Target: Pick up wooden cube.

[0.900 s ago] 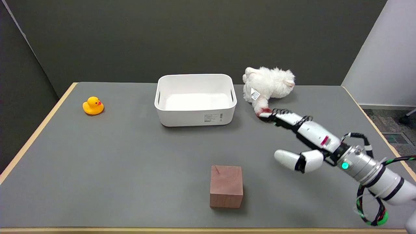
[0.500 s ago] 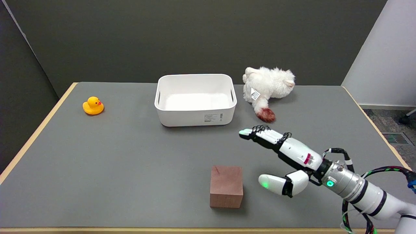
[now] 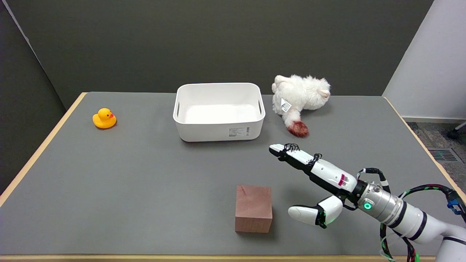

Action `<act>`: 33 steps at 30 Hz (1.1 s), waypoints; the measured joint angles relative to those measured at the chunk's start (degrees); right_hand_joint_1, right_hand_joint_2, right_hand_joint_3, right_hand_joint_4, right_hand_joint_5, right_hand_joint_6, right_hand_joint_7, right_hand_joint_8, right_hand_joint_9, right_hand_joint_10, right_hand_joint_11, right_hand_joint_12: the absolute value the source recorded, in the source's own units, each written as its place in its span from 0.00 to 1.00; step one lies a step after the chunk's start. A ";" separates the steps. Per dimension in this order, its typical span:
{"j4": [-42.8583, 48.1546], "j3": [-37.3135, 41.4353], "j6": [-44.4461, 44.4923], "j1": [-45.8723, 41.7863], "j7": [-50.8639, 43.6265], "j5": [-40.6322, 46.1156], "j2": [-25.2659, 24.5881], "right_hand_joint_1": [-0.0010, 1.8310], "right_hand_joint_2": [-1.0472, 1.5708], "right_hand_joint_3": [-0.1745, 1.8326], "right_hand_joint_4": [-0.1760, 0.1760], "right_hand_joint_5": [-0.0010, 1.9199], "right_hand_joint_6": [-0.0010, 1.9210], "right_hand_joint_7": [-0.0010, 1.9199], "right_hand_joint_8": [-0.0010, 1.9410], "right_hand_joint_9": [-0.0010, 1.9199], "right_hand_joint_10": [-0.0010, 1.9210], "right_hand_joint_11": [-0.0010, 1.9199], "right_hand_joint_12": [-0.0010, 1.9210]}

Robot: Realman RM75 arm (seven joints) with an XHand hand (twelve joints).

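The wooden cube (image 3: 253, 207), reddish brown, stands on the grey table (image 3: 127, 182) near its front edge, a little right of centre. My right hand (image 3: 316, 182) hovers just to the cube's right, apart from it. Its fingers (image 3: 291, 154) stretch out flat toward the upper left, and the thumb (image 3: 307, 214) points left at the cube's right face with a small gap between them. The hand holds nothing.
A white empty bin (image 3: 218, 111) sits at the back centre. A white plush toy (image 3: 300, 97) lies to its right, beyond my hand. A yellow rubber duck (image 3: 104, 118) stands at the far left. The table's front edge runs just below the cube.
My right hand has come from the plush toy's paw down and left toward the cube. Its thumb now sits lower and closer to the cube's right side. The cube has not moved.
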 measured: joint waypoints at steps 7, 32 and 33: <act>-0.59 1.87 -4.68 1.22 4.13 -6.58 -0.26 0.28 0.58 0.52 0.24 0.00 0.02 0.00 0.01 0.00 0.00 0.00 0.34; 12.58 7.24 -28.61 4.25 8.24 -35.08 -2.14 0.28 0.60 0.43 0.23 0.00 0.00 0.00 0.00 0.00 0.00 0.00 0.35; 13.00 7.54 -29.04 4.23 8.31 -35.70 -2.24 0.28 0.60 0.43 0.23 0.00 0.00 0.00 0.00 0.00 0.00 0.00 0.35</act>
